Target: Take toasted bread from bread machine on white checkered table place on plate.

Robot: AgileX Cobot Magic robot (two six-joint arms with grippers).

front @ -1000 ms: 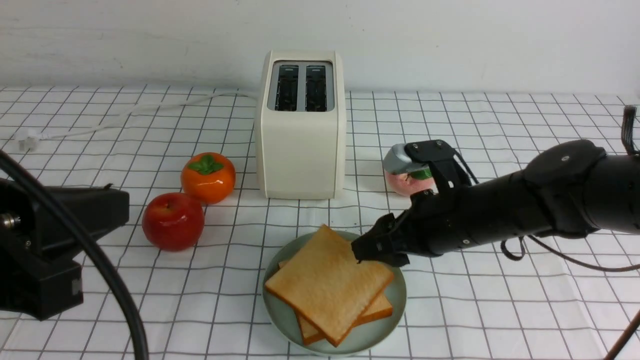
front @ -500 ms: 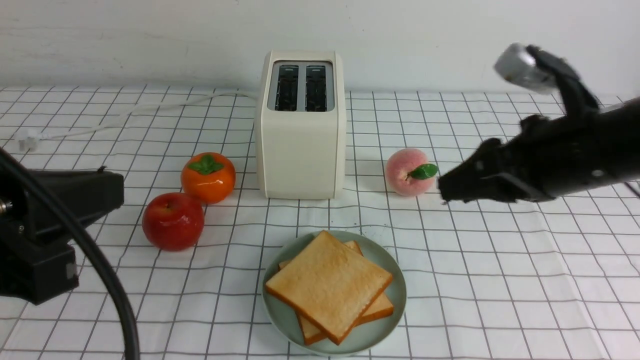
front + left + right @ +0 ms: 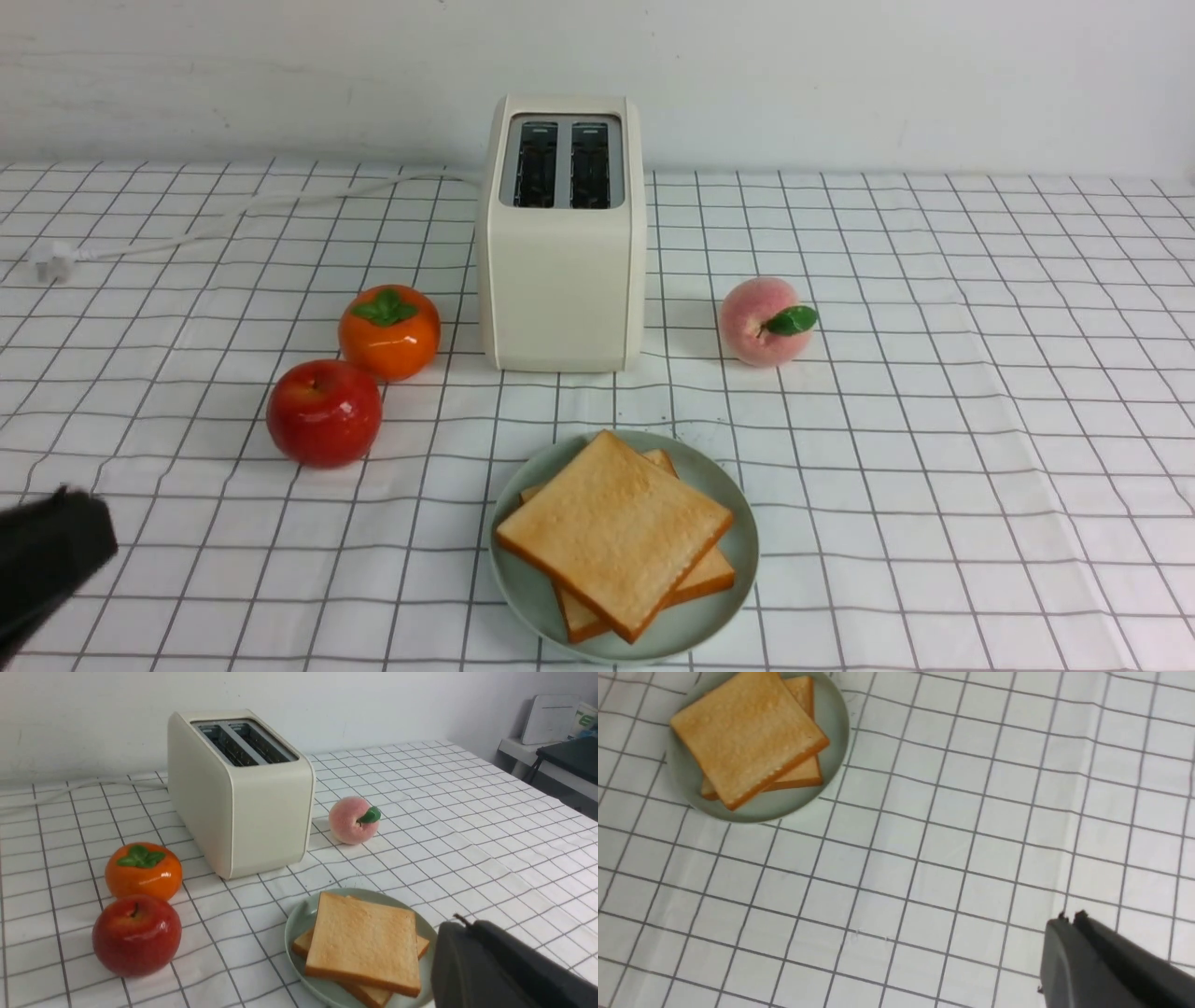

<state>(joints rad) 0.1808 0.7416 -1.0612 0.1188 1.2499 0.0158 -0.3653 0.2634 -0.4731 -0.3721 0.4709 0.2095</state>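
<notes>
Right fingers (image 3: 1097, 961) together, left fingers (image 3: 472, 961) together
I held the right fingers steeper, the toasted bread (image 3: 616, 532) lying between both pairs.

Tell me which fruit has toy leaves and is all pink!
The peach, on the right side of the toaster. The leafy persimmon is orange, and the apple is red.

The left tool (image 3: 472, 952) was dark grey to black, with a thin black nub near its tip. The right tool (image 3: 1078, 942) looked alike: dark, tapered, with small nubs along its edge.
</notes>
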